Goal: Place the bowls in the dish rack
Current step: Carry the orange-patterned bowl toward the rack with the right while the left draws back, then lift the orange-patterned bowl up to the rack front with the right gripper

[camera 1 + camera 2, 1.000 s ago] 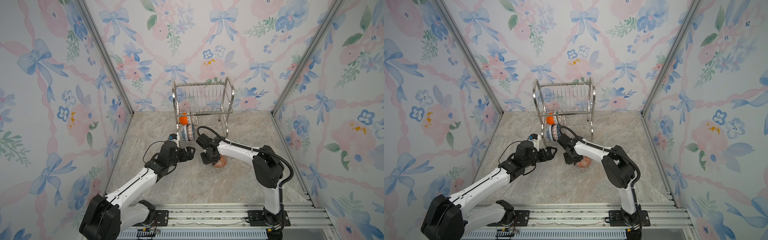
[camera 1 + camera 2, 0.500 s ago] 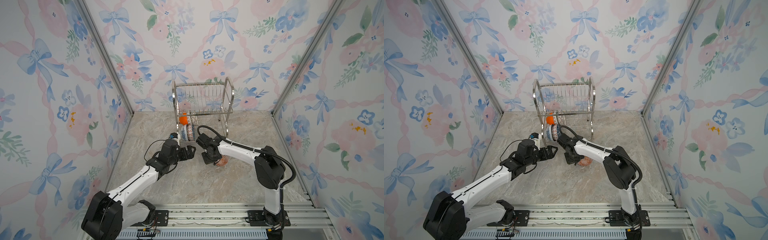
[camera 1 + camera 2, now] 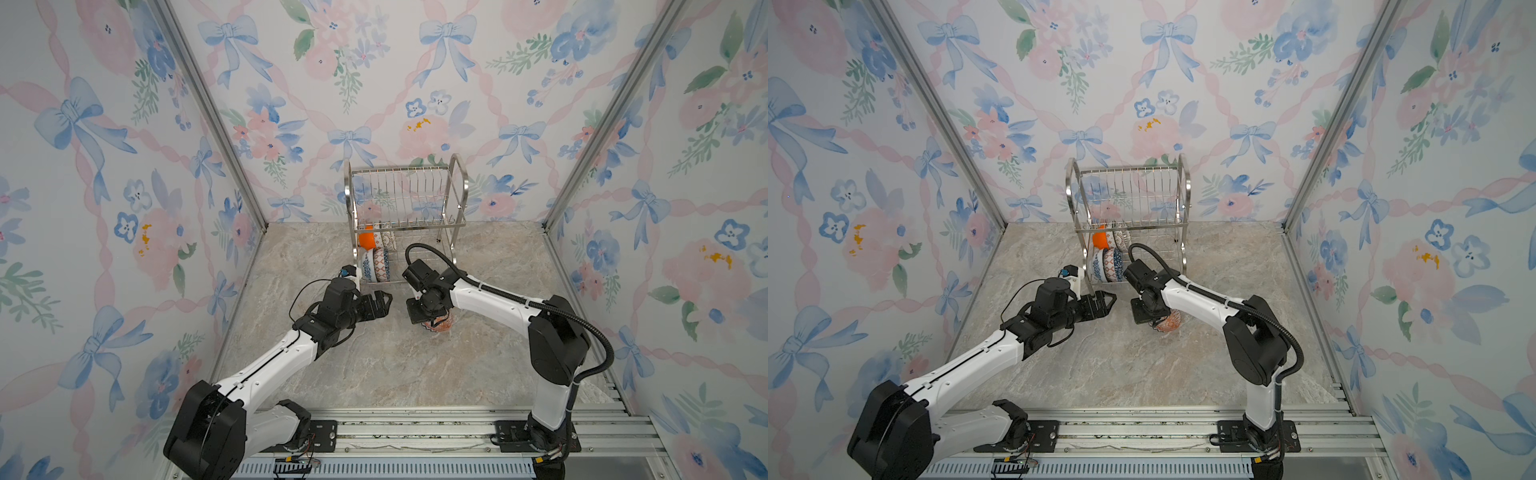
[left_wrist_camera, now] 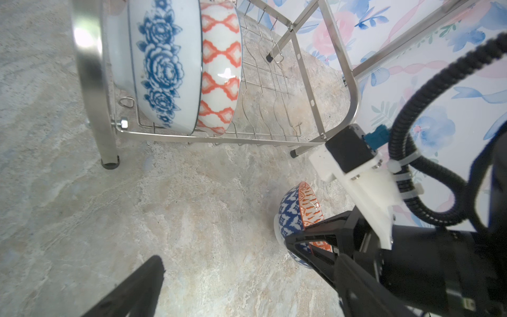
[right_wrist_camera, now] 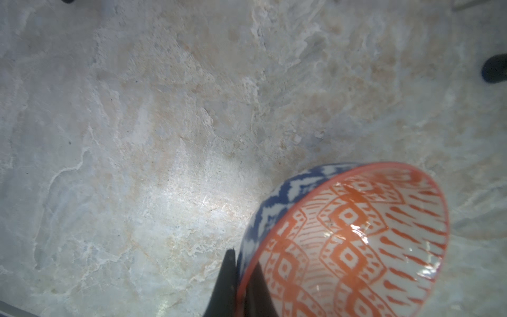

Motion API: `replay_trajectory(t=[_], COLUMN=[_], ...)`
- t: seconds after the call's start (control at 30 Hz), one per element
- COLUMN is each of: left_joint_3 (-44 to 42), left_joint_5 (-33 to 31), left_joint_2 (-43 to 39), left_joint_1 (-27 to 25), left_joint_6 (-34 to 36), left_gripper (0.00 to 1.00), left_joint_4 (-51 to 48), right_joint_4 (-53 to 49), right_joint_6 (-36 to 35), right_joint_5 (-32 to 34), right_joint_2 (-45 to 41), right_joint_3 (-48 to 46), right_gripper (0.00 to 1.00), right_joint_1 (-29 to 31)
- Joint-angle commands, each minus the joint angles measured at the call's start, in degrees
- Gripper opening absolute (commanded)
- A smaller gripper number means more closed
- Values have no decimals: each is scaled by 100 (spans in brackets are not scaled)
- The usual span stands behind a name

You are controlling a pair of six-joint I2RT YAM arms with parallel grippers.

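Two bowls, the blue floral bowl and the orange lattice bowl, stand on edge, touching, on the lower shelf of the dish rack. The dark-blue bowl with an orange inside sits tilted, low over the table in front of the rack. The right fingers are closed on its rim. The left fingers are wide open and hold nothing.

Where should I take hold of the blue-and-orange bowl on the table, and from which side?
On the blue-and-orange bowl, pinch the thin rim from above, one of the fingers inside, one outside: its mouth opens upward, slightly tipped. The right gripper holds it so.
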Motion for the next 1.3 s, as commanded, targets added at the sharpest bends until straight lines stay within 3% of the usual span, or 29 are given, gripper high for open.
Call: replay_trajectory(t=[0.0, 0.2, 0.4, 0.73, 0.93, 1.27], left_joint_3=[135, 129, 244, 919, 1235, 1755], left_joint_5=[82, 74, 172, 136, 328, 63], left_joint_2=[-1, -13, 159, 451, 816, 1613], left_joint_1=[43, 39, 39, 423, 795, 1129], left_joint_6=[87, 113, 143, 347, 492, 480], left_gripper=[98, 98, 98, 98, 98, 98], left_joint_4=[-34, -30, 40, 23, -2, -155], right_joint_4=[160, 358, 1852, 3466, 4305, 5170], right_joint_6=[80, 159, 717, 1334, 1704, 2249], right_joint_5=[-157, -360, -1294, -1884, -2092, -2122], right_joint_2=[-261, -469, -952, -1039, -729, -354], right_joint_3=[-42, -121, -593, -598, -427, -375], right_gripper=[0, 0, 0, 0, 0, 0], right_joint_1=[-80, -148, -472, -833, -964, -1130])
